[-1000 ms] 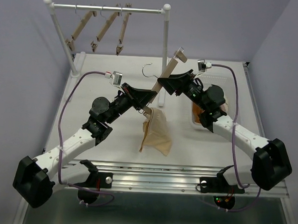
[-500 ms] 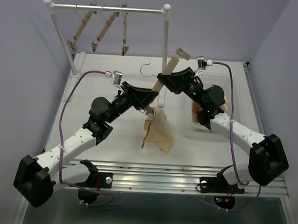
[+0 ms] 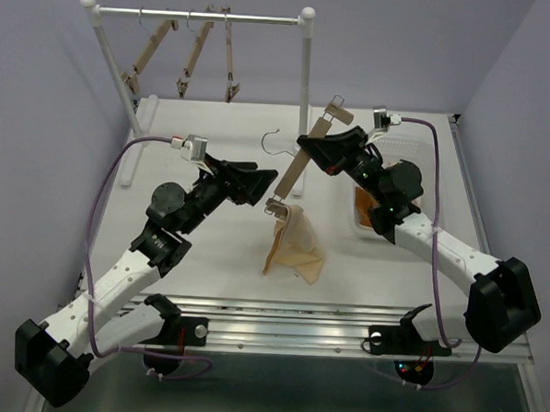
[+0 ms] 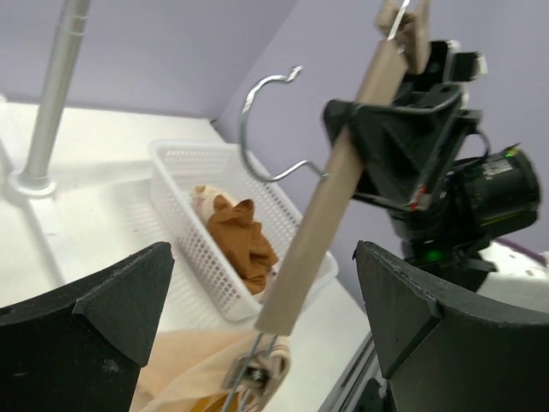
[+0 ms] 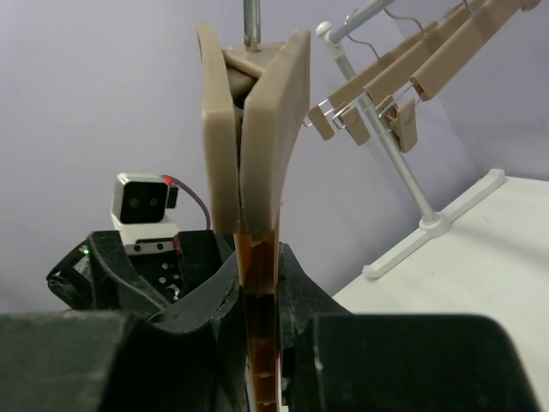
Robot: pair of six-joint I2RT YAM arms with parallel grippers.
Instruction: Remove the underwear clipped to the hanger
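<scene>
The white worktop [image 3: 364, 266] carries a clothes rack [image 3: 211, 17] at its far left. Near the middle, the pinkish-beige underwear [image 3: 296, 249] hangs from the lower clip of a tilted wooden hanger [image 3: 288, 177], its hem above the worktop. A white basket [image 4: 193, 249] on the right holds the rust-brown underwear [image 4: 240, 240]. The right claw [image 3: 313, 143] is clamped on the hanger's bar. The left claw [image 3: 261, 182] gapes wide just left of it, touching nothing.

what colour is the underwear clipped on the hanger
Pinkish-beige; the underwear hanging off the hanger shows best in the top view.
</scene>
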